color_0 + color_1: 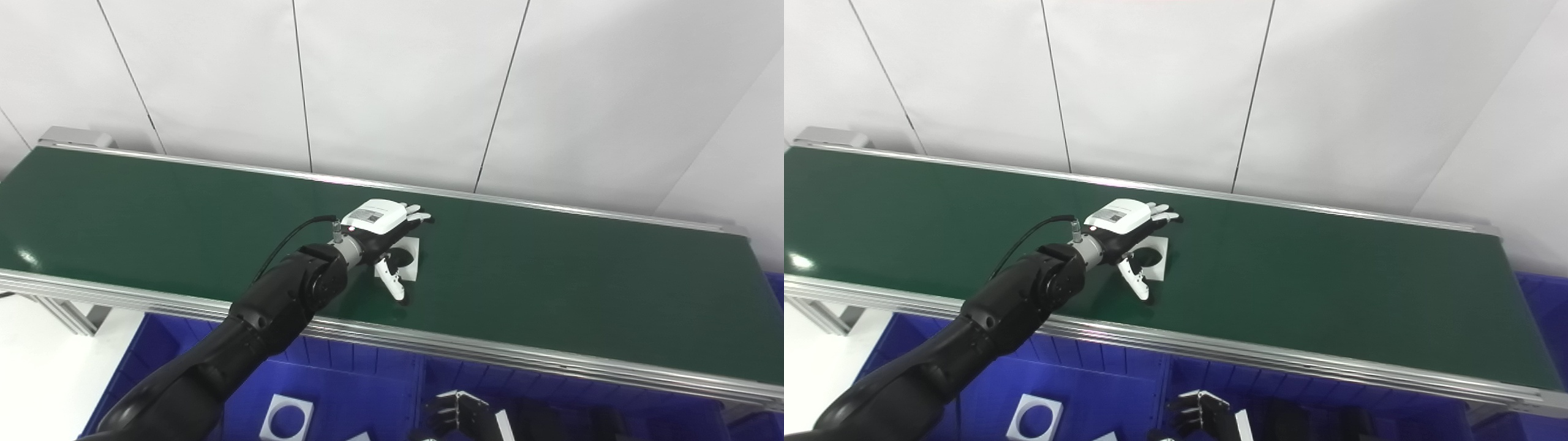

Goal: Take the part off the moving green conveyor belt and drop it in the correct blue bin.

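A flat white square part with a round hole lies on the green conveyor belt near its middle; it also shows in the right eye view. My left hand reaches over the belt and hovers over the part's left half, fingers spread, thumb hanging down at the part's near side; it is open. My right hand is low at the bottom edge, below the belt, over the blue bins, fingers curled; whether it holds anything cannot be seen.
Blue bins sit under the belt's near rail. One bin holds a white square part with a round hole. A white panelled wall stands behind the belt.
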Robot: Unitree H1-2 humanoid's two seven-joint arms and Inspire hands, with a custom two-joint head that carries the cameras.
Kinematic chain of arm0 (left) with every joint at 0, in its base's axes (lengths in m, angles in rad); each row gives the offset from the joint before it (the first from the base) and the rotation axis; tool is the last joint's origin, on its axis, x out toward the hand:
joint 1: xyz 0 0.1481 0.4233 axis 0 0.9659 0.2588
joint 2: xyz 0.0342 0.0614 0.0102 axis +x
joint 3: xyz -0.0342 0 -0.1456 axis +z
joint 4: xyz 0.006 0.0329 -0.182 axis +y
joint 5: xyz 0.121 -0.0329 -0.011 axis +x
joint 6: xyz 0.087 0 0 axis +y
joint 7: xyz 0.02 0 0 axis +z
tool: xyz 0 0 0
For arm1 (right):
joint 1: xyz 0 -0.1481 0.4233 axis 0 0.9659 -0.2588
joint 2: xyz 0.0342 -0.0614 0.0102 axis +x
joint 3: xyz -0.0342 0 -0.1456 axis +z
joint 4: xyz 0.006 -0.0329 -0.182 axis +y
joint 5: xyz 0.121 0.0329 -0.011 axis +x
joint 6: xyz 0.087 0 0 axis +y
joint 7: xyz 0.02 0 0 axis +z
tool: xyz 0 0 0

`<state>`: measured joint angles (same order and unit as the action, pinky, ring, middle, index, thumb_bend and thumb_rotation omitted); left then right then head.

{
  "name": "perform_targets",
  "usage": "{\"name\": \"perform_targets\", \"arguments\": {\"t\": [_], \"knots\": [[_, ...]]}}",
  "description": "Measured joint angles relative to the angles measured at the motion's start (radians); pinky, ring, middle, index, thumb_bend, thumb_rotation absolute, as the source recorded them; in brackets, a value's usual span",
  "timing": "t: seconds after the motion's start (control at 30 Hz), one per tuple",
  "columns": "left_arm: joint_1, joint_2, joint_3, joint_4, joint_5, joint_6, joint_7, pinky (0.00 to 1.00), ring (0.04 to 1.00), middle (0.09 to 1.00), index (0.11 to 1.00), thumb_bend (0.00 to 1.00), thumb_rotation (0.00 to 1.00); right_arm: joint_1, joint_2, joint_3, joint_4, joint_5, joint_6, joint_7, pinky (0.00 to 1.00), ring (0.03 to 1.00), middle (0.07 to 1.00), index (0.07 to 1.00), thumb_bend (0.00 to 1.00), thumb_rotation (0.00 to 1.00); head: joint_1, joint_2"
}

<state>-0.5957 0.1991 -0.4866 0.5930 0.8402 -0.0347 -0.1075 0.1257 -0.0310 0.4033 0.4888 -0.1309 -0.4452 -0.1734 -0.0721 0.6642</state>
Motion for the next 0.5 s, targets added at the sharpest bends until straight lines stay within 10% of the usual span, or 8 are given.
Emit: {"name": "perform_targets", "arguments": {"t": [0.5], "knots": [[-0.108, -0.058, -0.082, 0.2, 0.033, 0.006, 0.148, 0.7, 0.757, 0.779, 0.761, 0.86, 0.0, -0.002, 0.004, 0.03, -0.001, -0.003, 0.0, -0.037, 0.43, 0.502, 0.582, 0.491, 0.52, 0.15, -0.041, -0.003]]}}
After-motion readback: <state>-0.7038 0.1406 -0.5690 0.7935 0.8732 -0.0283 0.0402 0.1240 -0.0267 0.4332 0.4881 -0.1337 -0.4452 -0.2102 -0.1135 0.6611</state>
